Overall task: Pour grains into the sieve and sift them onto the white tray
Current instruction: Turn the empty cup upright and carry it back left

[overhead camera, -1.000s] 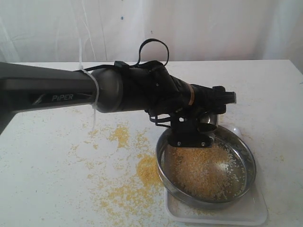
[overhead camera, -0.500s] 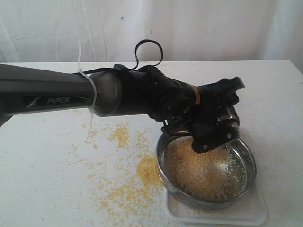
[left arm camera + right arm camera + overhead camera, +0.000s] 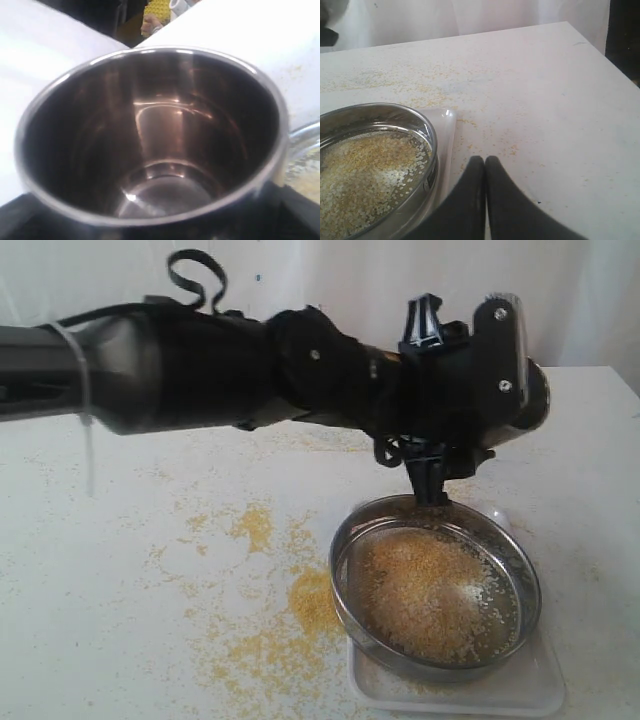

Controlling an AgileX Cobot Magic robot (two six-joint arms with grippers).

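The sieve point(image 3: 380, 645) rests on the white tray point(image 3: 540, 690), with a bed of yellow-beige grains point(image 3: 430, 590) on its mesh. My left gripper point(image 3: 505, 400) hangs above the sieve's far rim, shut on a small steel cup point(image 3: 535, 395). In the left wrist view the cup point(image 3: 150, 135) fills the picture and looks empty inside; the sieve's rim point(image 3: 305, 134) shows at the edge. My right gripper point(image 3: 485, 161) is shut and empty, above the table just beside the tray point(image 3: 447, 135) and the sieve point(image 3: 427, 135). It is out of the exterior view.
Spilled grains point(image 3: 270, 630) lie scattered over the white table point(image 3: 120, 590) to the left of the sieve, with thicker patches near its rim. The long black left arm point(image 3: 200, 370) spans the scene above the table. A white curtain hangs behind.
The left arm has lifted and turned its wrist, carrying the cup from a tipped pose low over the sieve up to well above the sieve's far rim. The sieve and tray have not moved.
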